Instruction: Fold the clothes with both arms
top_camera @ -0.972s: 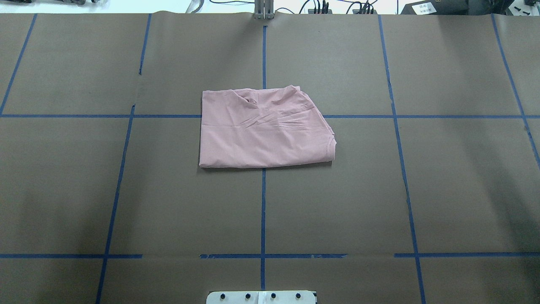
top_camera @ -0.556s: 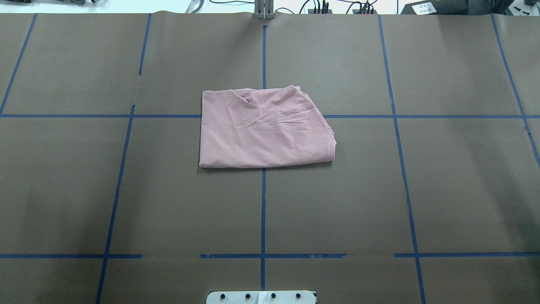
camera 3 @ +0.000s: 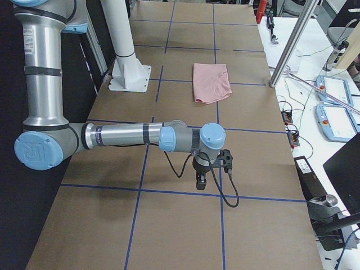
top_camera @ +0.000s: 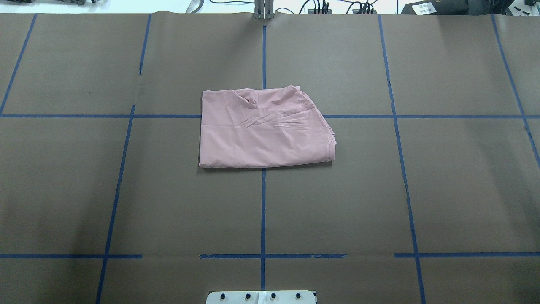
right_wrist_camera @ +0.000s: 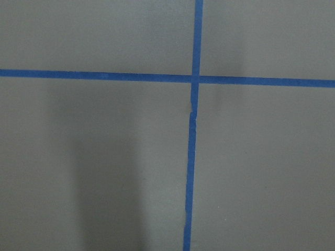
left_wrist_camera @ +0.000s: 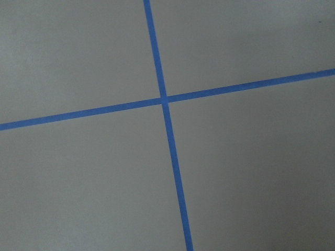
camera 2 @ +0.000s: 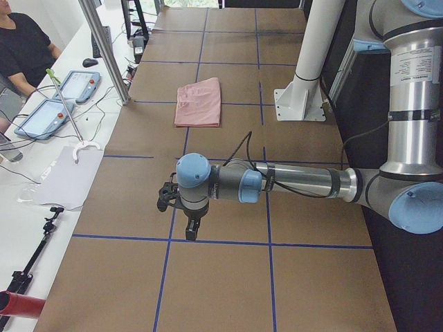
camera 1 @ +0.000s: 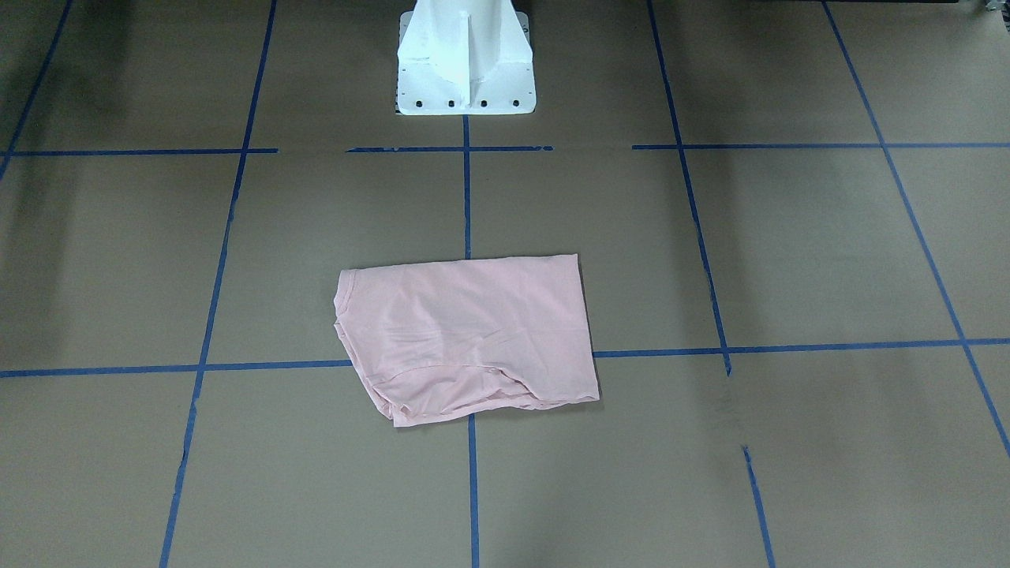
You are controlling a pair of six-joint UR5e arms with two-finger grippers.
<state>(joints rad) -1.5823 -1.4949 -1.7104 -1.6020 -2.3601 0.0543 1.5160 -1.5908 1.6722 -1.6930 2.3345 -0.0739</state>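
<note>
From my console, the pale pink folded cotton T-shirt (top_camera: 263, 131) lies flat in the middle of the brown paper-covered table (top_camera: 126, 190), straddling the centre line of the blue tape grid (top_camera: 263, 211) and overlapping the far cross line in the overhead view. Its plain pink face is up. The edge toward the robot's left runs straight, while the side toward the robot's right slants down to a hemmed sleeve corner, and a cluster of creases sits near the far edge. The white bolted pedestal base (camera 1: 465, 71) stands on the same centre line, well apart from the shirt. Neither arm shows in the overhead or front-facing views. In the left side view, the grey-and-silver left arm with light blue joint caps (camera 2: 297, 183) reaches out low over the table, and its black left gripper (camera 2: 190, 225) hangs pointing down just above a tape line, far from the shirt. I cannot tell from that angle whether the claw is wide or narrow. The right side view shows the matching right arm (camera 3: 124, 136) stretched out likewise, its black right gripper (camera 3: 201, 180) hanging over bare paper near a tape line, and I cannot tell its claw's state either. Both wrist cameras show only brown paper and a tape crossing. A person in a black top (camera 2: 24, 48) sits at the white side bench.
</note>
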